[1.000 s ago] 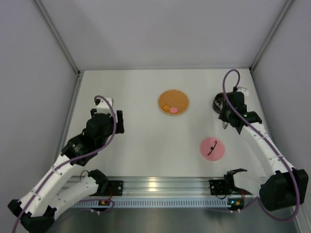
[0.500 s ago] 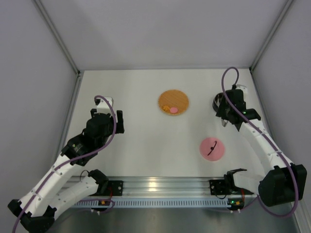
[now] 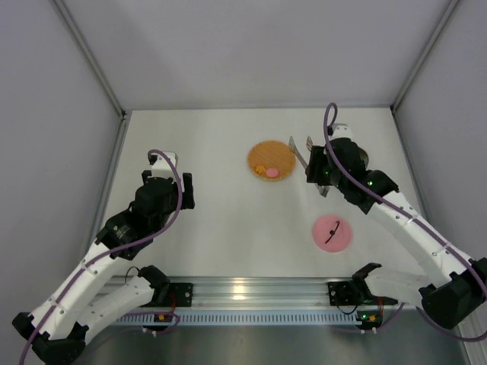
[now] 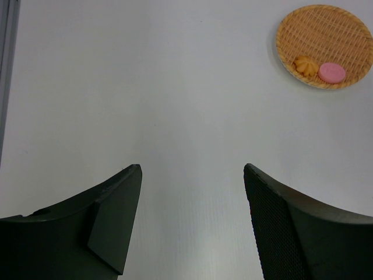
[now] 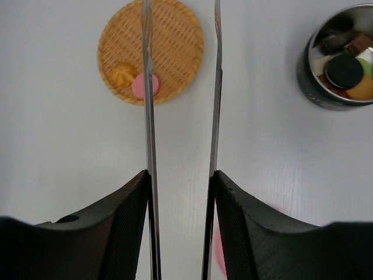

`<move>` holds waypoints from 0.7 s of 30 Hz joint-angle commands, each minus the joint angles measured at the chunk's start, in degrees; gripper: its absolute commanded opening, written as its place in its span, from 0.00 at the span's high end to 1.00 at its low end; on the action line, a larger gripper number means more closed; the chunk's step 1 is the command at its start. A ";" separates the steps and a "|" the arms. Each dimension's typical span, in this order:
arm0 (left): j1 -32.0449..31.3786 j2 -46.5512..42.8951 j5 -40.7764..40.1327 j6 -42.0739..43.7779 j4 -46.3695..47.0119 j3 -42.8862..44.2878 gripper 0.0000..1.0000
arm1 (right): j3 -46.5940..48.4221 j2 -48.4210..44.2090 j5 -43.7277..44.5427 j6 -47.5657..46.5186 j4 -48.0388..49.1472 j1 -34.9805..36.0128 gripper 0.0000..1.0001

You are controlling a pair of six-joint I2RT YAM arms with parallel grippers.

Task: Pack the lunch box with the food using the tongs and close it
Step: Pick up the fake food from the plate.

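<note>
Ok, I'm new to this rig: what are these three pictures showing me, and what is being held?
A left arm and a right arm stand at a table. One picture looks down from above; the other two come from wrist cameras. The left gripper is open and empty. The right gripper holds the tongs, pointing toward a woven mat with an orange piece and a pink piece. The lunch box already holds food; its pink lid lies apart.

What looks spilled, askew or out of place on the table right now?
Nothing stands out. Two food pieces sit on the woven mat, others lie inside the upright lunch box, the pink lid lies flat, and the right gripper holds the tongs.
</note>
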 commanded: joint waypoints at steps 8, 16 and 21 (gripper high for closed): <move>0.10 -0.07 -0.25 0.39 1.97 -0.59 0.24 | 3.39 11.62 -4.67 2.40 9.03 11.38 0.53; 0.10 -0.07 -0.25 0.39 1.97 -0.59 0.24 | 5.50 18.13 -6.43 2.75 11.41 13.58 0.52; 0.10 -0.07 -0.16 0.48 1.97 -0.59 0.24 | 6.55 20.51 -6.26 2.40 12.28 13.67 0.52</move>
